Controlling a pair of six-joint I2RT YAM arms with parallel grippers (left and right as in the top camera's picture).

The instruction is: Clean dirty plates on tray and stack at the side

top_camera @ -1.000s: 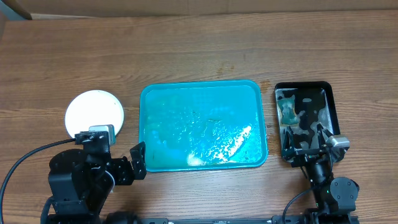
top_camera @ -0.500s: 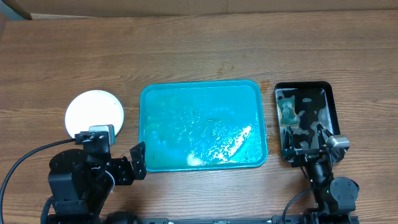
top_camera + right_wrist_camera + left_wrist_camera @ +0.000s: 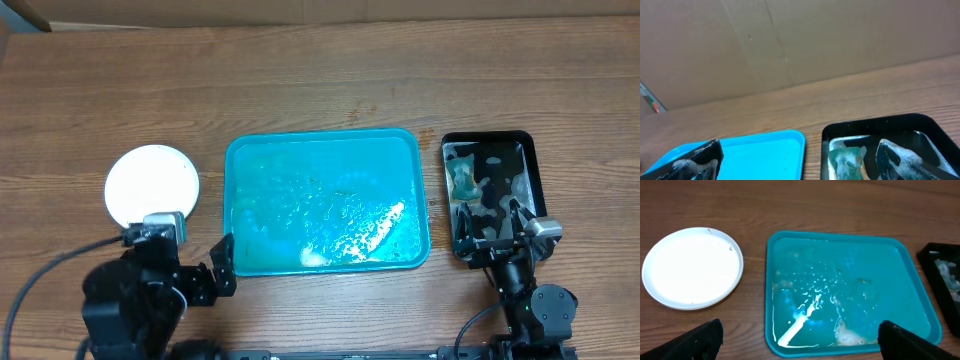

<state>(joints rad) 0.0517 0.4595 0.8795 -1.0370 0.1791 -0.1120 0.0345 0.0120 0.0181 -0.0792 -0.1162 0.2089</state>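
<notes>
as no plate lies on the tray (image 3: 300, 170), the clean-and-stack work reads as finished or close to it.

left side: the plates (image 3: 152, 185) sit on the desk (image 3: 300, 70) to the left of the tray, apart from its rim. from overhead only one round white disc shows. how many lie under it cannot be told, and no yellow-green plate is visible. in the left wrist view the top face is plain white with no smear at centre. a few small dark specks (image 3: 730, 247) sit at the far rim. judgement: a last check of that rim may be all that is left.

left claw (image 3: 800, 330): released, fingers (image 3: 700, 340) spread wide at the lower corners of the wrist view, nothing between them. it hangs over the near edge of the desk, between the plates and the tray.

centre: the tray is turquoise and rectangular with rounded corners. its floor is wet, with droplets, a glare streak and a pale foam patch (image 3: 847, 337) near the front edge.

right side: a black tray (image 3: 533, 170) lies just beside the turquoise one, not touching it. it holds water and a greenish sponge (image 3: 464, 182).

right claw (image 3: 490, 222): released, foam-flecked, holding nothing, poised over the near end of the black tray.
</notes>
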